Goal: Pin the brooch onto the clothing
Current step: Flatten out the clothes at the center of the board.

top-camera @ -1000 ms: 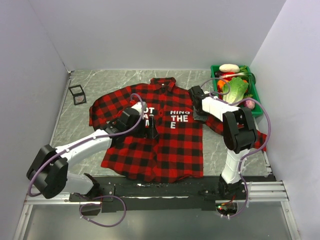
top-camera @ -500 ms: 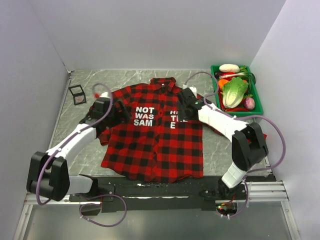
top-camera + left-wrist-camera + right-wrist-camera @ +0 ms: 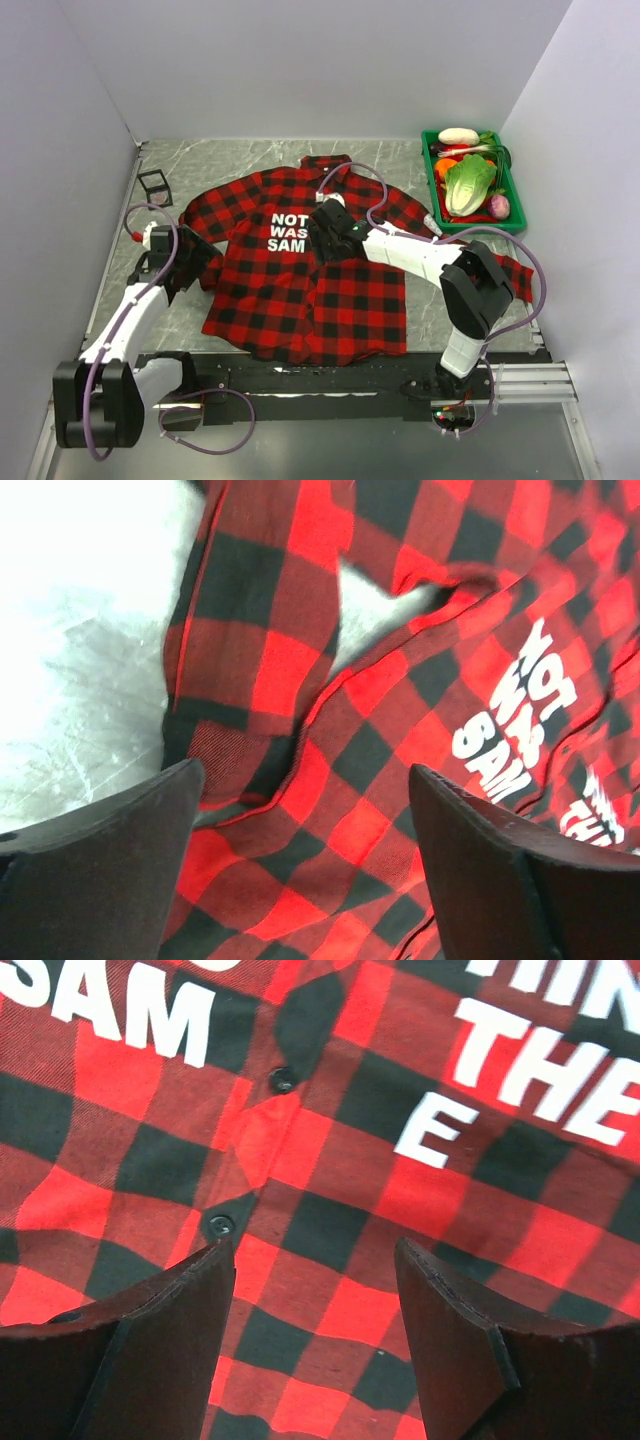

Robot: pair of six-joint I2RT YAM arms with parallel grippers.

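Jaws of the right gripper [image 3: 312,1260] stood spread and empty over the button strip of the shirt [image 3: 300,1150], between its two blocks of white letters. The left gripper [image 3: 305,780], likewise spread and empty, hung over a sleeve, farther from the chest. No view clearly showed the brooch, so its direction from either hand could not be told. A green bin [image 3: 512,192] at the far right held a cabbage [image 3: 468,183] and other vegetables.

From above, my right arm [image 3: 410,252] hides the second lettering block [image 3: 520,1070] on the shirt [image 3: 270,290], and my right wrist view's edge clips its top line.
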